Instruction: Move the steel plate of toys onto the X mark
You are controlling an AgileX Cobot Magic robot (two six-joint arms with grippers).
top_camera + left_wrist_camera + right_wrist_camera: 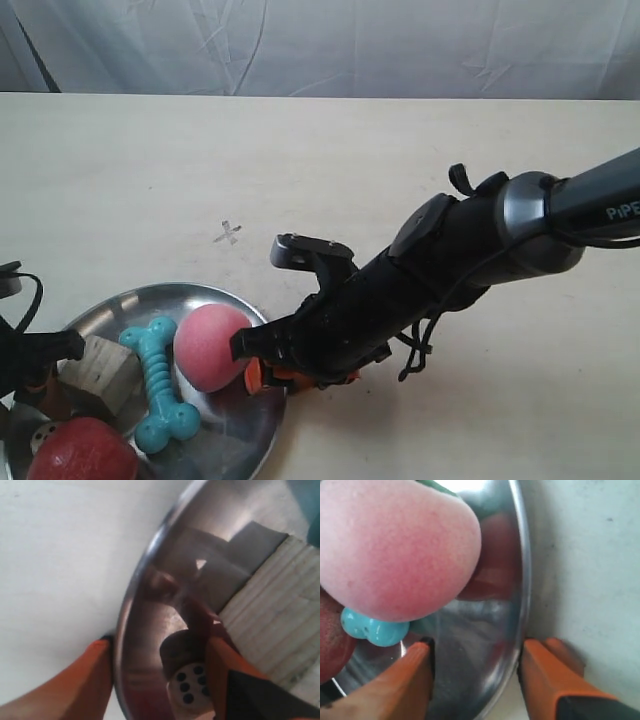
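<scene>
The steel plate (190, 297) lies at the table's near left corner, well short of the X mark (228, 234). It holds a pink ball (212, 346), a teal bone (160, 385), a wooden cube (100, 372), a red ball (82, 452) and a die (42, 437). My right gripper (475, 680) is open and straddles the plate's rim (520, 580), one orange finger inside near the pink ball (395, 545), one outside. My left gripper (160, 680) is open astride the opposite rim (150, 560), with the die (187, 690) between its fingers and the cube (280, 625) beside it.
The pale wooden table (400, 160) stretches back to a white cloth backdrop (320, 45). The arm at the exterior view's right (480, 250) slants across the table's right half. The left arm (20, 350) sits at the frame's left edge.
</scene>
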